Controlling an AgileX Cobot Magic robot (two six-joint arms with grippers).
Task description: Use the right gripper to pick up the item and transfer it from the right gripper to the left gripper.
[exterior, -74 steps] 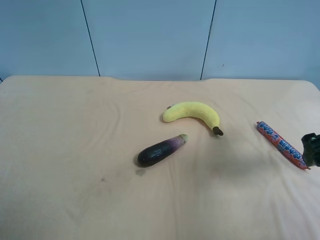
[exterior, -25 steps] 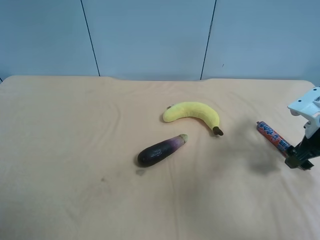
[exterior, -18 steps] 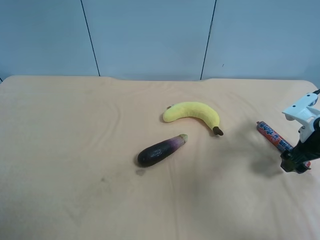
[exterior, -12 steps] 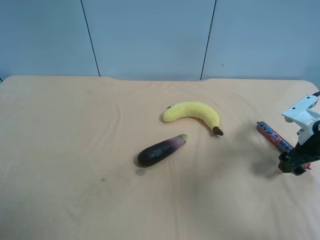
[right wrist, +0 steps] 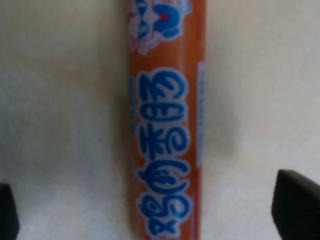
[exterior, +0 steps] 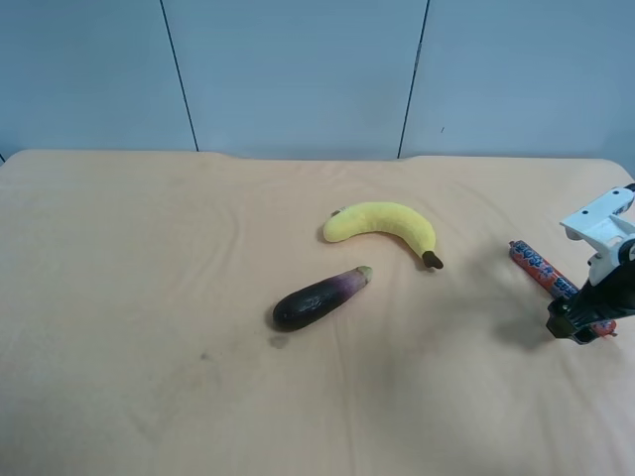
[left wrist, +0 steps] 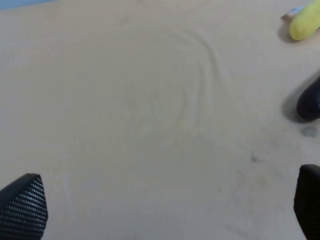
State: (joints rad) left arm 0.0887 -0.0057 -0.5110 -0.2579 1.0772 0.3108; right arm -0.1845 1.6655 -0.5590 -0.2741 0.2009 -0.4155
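Observation:
The item, a slim red wrapped stick with blue and white print, lies flat on the tan cloth at the exterior high view's right. My right gripper, black under a white housing, is low over the stick's near end and hides it. In the right wrist view the stick runs between the two fingertips, and my right gripper is open wide around it with a gap on each side. My left gripper is open and empty over bare cloth. It does not show in the exterior high view.
A yellow banana lies near the table's middle, with a dark purple eggplant in front of it. The left wrist view catches the banana's end and the eggplant's edge. The cloth-covered table ends at a blue wall.
The right arm came in from the exterior high view's right edge, sank over the stick's near end and edged slightly lower. The stick, banana and eggplant have not moved.

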